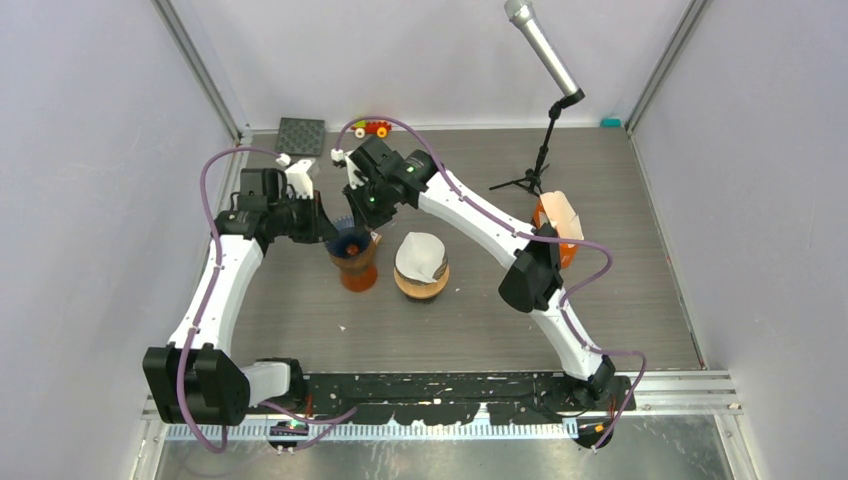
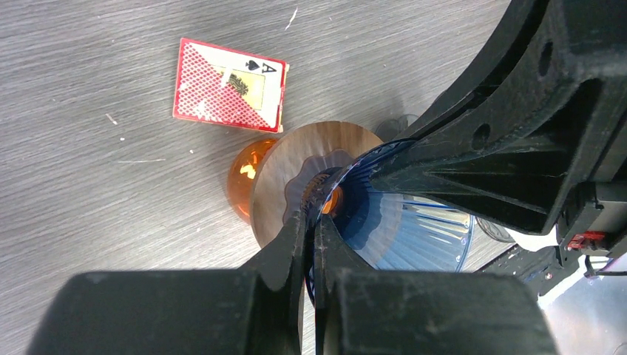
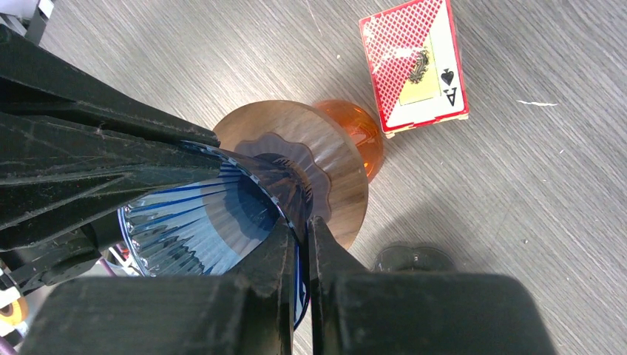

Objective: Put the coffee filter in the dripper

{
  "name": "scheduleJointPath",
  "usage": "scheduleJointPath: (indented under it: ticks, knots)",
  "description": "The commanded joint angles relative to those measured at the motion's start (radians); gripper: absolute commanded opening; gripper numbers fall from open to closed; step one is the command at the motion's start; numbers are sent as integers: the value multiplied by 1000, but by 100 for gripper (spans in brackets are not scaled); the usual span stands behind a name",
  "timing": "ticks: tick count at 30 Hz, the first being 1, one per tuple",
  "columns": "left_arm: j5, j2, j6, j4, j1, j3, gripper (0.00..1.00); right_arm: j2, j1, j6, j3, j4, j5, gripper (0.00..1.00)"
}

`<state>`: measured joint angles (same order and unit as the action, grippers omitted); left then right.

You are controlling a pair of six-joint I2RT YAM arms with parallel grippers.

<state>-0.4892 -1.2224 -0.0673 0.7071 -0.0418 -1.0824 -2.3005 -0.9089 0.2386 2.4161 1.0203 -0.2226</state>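
From above, the white coffee filter (image 1: 420, 255) sits on a brown stand (image 1: 420, 288), just right of the blue dripper (image 1: 350, 244). Left wrist: my left gripper (image 2: 313, 219) pinches the dripper's rim. Right wrist: my right gripper (image 3: 301, 225) pinches it too, fingers narrow.

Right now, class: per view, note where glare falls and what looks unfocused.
Left wrist: glare spot on the orange carafe; left pincer, clamped on the blue dripper, dark, soft. Right wrist: highlight on the same carafe; playing card sharp. Top external: even light, faint shadows.
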Motion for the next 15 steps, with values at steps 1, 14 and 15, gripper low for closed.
scheduleJointPath:
  ticks: [1,14,15]
  knots:
    - [93,-69,41,76,-13,58,0,-90,-12,-57,-6,2,11,0]
    - [125,-95,101,74,-12,85,0,-116,-17,-53,-46,-20,17,0]
    - [130,-98,106,75,-12,84,0,-116,-18,-56,-52,-21,23,0]
